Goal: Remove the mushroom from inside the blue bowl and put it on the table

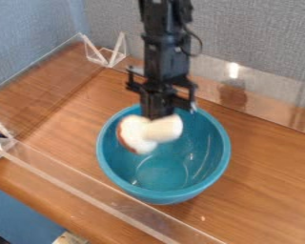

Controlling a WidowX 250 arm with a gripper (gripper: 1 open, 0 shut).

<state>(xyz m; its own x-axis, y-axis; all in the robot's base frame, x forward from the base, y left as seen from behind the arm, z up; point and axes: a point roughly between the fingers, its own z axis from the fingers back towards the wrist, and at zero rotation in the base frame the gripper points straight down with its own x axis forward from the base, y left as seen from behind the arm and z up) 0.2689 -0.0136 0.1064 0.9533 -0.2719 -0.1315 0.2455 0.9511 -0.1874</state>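
Clamped on the toy mushroom (pixel 145 132), the black gripper (pixel 156 107) reaches down from above, its jaws closed on the piece at the bowl's far side. From left to right, the mushroom's tan-orange cap comes first, then its cream-white stem, slightly blurred, all over the left and far part of the teal-blue bowl (pixel 181 173). Brown wood-grain tabletop (pixel 270 176) continues to the right beneath the bowl.

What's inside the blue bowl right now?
Blue bowl: bare glossy bottom visible at the front. Mushroom and pincer overlap its far side; anything behind them is hidden.
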